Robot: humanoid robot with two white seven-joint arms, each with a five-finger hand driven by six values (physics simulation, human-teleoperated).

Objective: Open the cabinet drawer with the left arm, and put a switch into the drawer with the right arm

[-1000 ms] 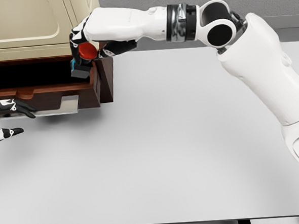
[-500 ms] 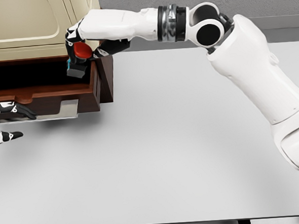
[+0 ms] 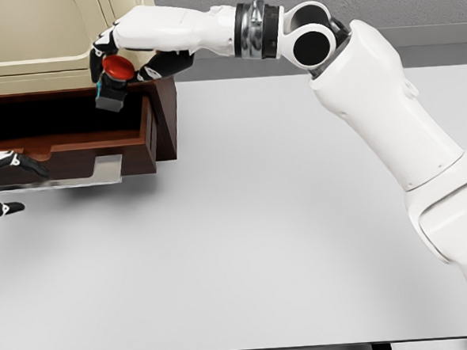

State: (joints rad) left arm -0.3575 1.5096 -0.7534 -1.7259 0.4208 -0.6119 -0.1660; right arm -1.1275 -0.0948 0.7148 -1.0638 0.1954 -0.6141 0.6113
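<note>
Head view: right-hand fingers [image 3: 99, 56] are curling around the switch [image 3: 112, 81], a dark box body with a red button on top, so the right hand [image 3: 119, 59] is holding it firmly. Switch is hanging tilted, above the open drawer [image 3: 73, 141], near its right side wall and toward the back, not touching wood as far as I can tell. Right arm [image 3: 372, 111] is reaching across from the right edge, forearm nearly level over the table's [image 3: 285, 235] far edge.

Left hand [image 3: 3, 169] is showing only at the left border, just by the drawer front; too little is visible, so I cannot tell its finger state or whether it is touching the handle.

Drawer is pulled out of the brown cabinet [image 3: 43, 36], its dark interior exposed, so my read is that the opening step is done and placement is in hand.

Doing it well, as I judge it:
- carrying the switch a bit further left so it is clearing the right wall
- lowering until the body is near the drawer floor before letting go, not dropping from height
- levelling the wrist so it is landing flat, not on an edge
- opening the fingers only once it is inside, then lifting straight up to avoid snagging the cabinet edge above
</note>
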